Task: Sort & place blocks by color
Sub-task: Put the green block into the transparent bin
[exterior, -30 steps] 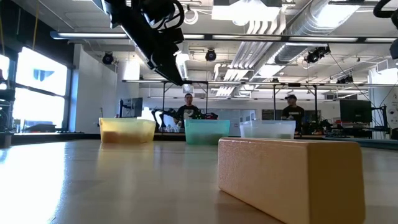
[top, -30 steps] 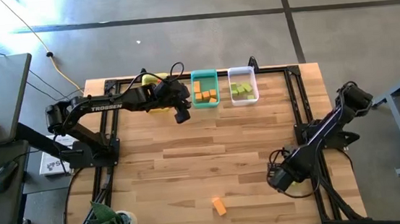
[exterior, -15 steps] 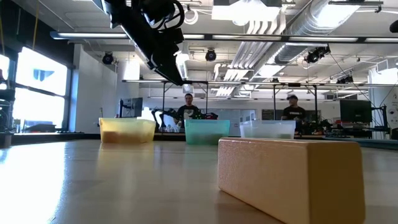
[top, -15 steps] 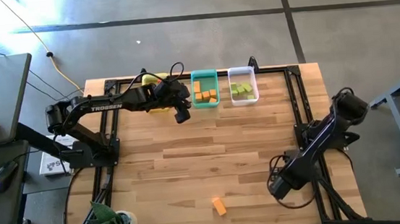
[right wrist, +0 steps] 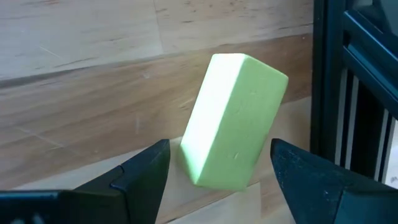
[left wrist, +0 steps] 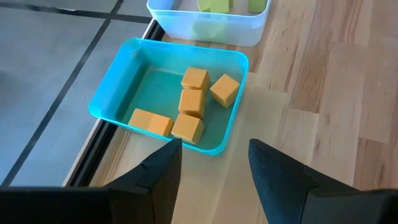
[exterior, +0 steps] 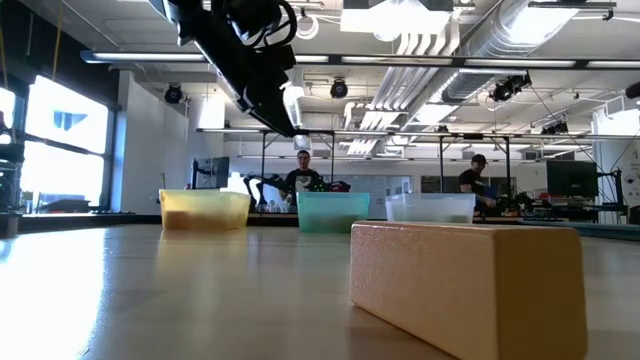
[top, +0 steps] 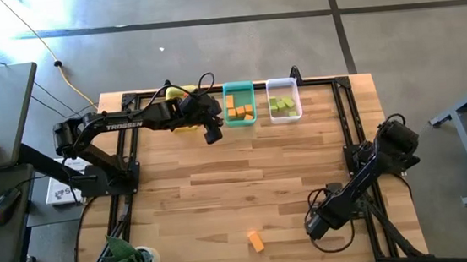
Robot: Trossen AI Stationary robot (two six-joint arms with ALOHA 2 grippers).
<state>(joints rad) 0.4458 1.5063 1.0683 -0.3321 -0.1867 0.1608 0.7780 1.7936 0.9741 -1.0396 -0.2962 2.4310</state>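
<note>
Mostly sorted — five orange blocks point(left wrist: 196, 102) lying in the teal bin point(top: 239, 104), green blocks point(top: 280, 105) in the clear bin point(top: 283, 99) just beside it; yellow bin point(top: 183, 118) largely hidden under the left arm in the high view, contents hard to tell from here beyond a bit of a red piece.

Two pieces visibly left out on the table point(top: 246, 181): one orange bar point(top: 256, 242) alone near the front edge, well apart from the bins, filling the near foreground of the low view; one light green bar point(right wrist: 233, 121) lying on the wood close to the dark frame rail at the right side, not visible in the high view, where the right arm covers it.

Right gripper point(right wrist: 214, 168) down low over that green bar, fingers point(right wrist: 140, 177) spread wide with the bar between them, nothing clamped yet; probably the opening of a pick, with a carry to the clear bin at the back to follow.

Left gripper point(left wrist: 211, 168) hovering above the near rim of the teal bin, fingers apart and empty — looks like waiting after a drop, though only a guess.

By this reckoning, close to the end: the green bar first, then the orange bar to the teal bin; red pieces barely seen in these views, so little to say about them.
</note>
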